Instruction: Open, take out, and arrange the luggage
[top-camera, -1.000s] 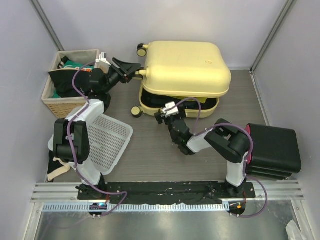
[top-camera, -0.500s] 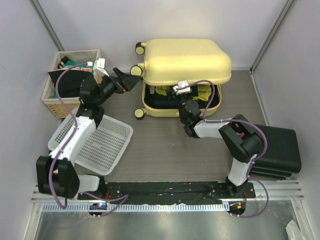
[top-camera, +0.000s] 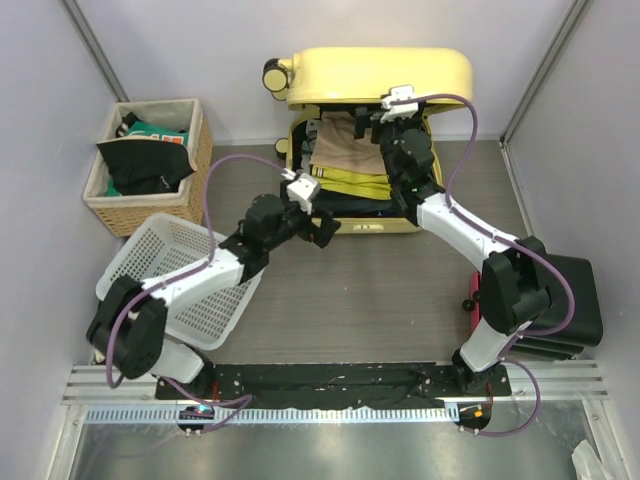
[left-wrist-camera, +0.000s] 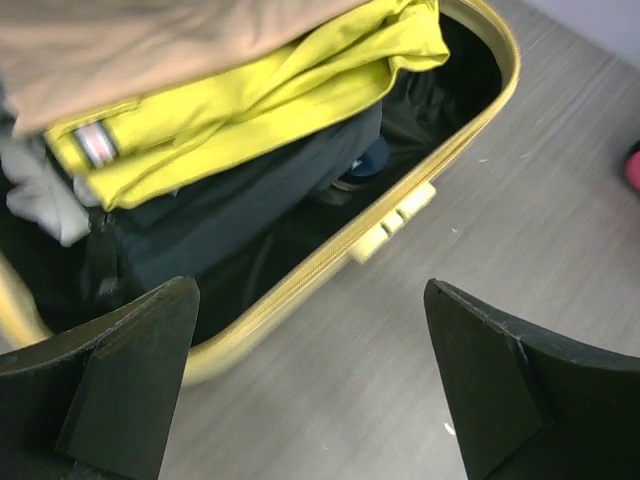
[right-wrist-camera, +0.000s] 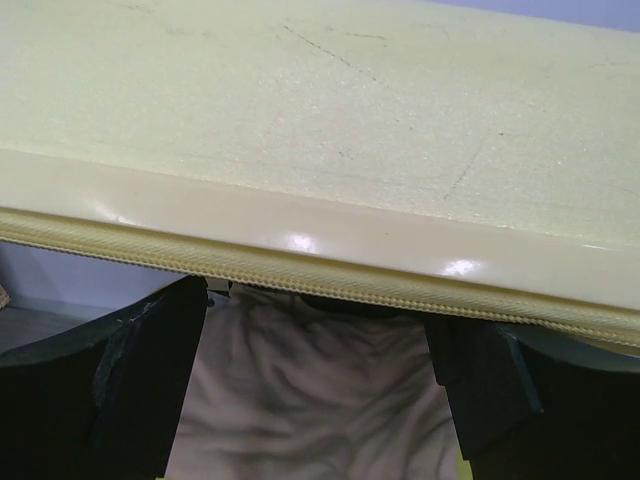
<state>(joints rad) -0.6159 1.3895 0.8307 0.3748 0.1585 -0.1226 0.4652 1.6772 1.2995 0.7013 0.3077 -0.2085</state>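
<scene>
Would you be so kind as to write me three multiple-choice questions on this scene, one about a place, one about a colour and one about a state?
1. Where does the wicker basket stand?
A. Left of the luggage, by the wall
B. Right of the luggage
C. Inside the luggage

2. What colour is the folded garment on top of the pile in the luggage?
A. Red
B. Tan
C. Blue

3. In what state is the luggage?
A. Zipped shut
B. Open, lid raised
C. Shut, standing on its wheels

Answers:
1 A: the top view shows it at the far left, against the wall.
2 B: tan cloth lies over the yellow garment.
3 B: the packed clothes show below the lifted lid.
</scene>
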